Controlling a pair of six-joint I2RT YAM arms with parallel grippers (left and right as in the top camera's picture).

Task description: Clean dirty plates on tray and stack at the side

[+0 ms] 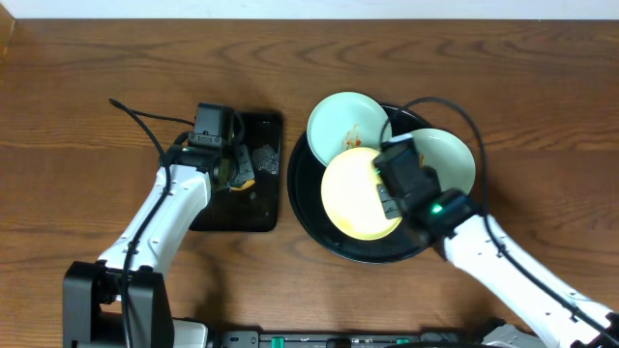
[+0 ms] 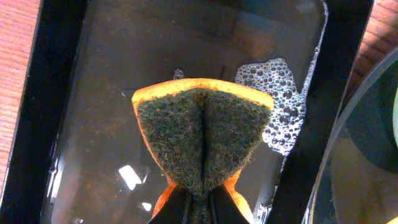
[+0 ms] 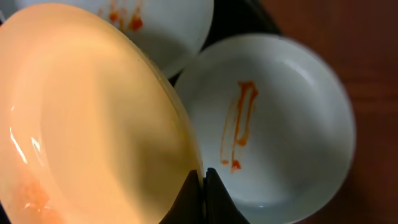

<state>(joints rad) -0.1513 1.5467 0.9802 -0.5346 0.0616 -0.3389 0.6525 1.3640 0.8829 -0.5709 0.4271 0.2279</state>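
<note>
Rim of yellow plate (image 1: 350,198) under right hand (image 1: 384,187)

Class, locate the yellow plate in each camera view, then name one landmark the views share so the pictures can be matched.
Overhead: yellow plate right of centre on the round tray, right gripper at its right rim.
Left wrist: not in it; left gripper holds a sponge.
Right wrist: fills the left half, rim pinched by the right gripper.
Shared landmark: the round tray, seen at the left wrist picture's right edge too.
</note>
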